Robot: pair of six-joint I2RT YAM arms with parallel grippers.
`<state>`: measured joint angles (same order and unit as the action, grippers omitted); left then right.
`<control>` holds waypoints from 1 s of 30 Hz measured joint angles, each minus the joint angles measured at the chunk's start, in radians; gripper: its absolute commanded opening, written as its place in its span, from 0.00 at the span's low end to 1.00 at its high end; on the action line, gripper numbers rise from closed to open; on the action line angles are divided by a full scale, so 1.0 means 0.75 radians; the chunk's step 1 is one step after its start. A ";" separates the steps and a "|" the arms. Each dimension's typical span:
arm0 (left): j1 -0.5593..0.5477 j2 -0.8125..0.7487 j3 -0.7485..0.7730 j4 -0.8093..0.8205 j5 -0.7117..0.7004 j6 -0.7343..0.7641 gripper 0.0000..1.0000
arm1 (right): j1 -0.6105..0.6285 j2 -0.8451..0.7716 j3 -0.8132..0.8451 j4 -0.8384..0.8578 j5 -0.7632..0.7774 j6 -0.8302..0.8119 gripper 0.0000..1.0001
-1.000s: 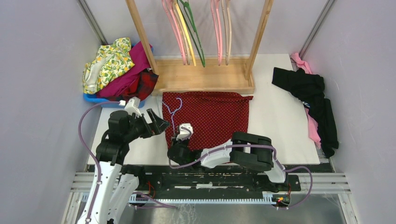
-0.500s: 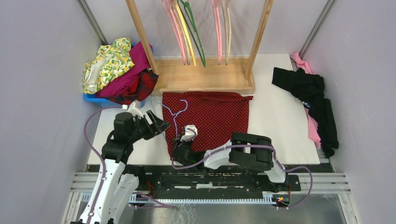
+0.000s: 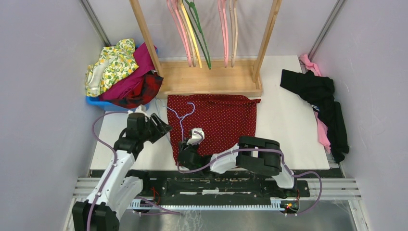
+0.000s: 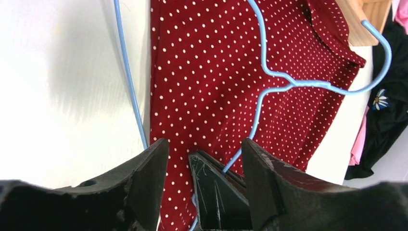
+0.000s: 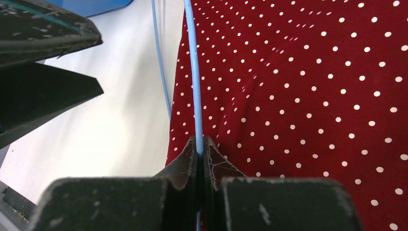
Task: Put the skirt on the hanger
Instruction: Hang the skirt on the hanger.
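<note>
Since a second ago the left gripper (image 3: 164, 128) has edged in toward the skirt's left border with its jaws drawing narrower, and the right gripper (image 3: 193, 140) has drawn a little nearer the arm bases, taking the hanger (image 3: 181, 117) with it so that the small hook now lies further right. Spread flat on the white table (image 3: 288, 125), the skirt (image 3: 223, 120) sits just in front of the wooden rack (image 3: 211, 79), and it is not fully on the hanger yet. That thin blue wire lies partly on top of the cloth's left part, one long side running from bare table in under the edge. In its own wrist view the right gripper (image 5: 199, 143) is pinched tight on the wire at its near end. The left gripper (image 4: 204, 151) is parted, holding nothing, its fingers standing either side of that same near corner where wire, cloth edge and the other arm's fingertip crowd together. My reading is that this is the set-up step, one arm steadying the hanger while the other goes for the cloth. Next the left jaws probably need to close on the skirt's edge alone, missing the wire and its partner's finger, then lift it so the hanger can be worked inside
</note>
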<state>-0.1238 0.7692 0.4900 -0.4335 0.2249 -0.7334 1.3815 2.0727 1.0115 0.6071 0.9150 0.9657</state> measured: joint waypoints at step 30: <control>-0.169 0.644 0.121 0.308 -0.440 -0.003 0.55 | -0.019 0.000 -0.007 0.009 -0.034 0.026 0.01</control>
<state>-0.2504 1.2526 0.5804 -0.2024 -0.1055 -0.7353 1.3674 2.0727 1.0065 0.6140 0.8898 0.9852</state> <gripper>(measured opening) 0.536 0.058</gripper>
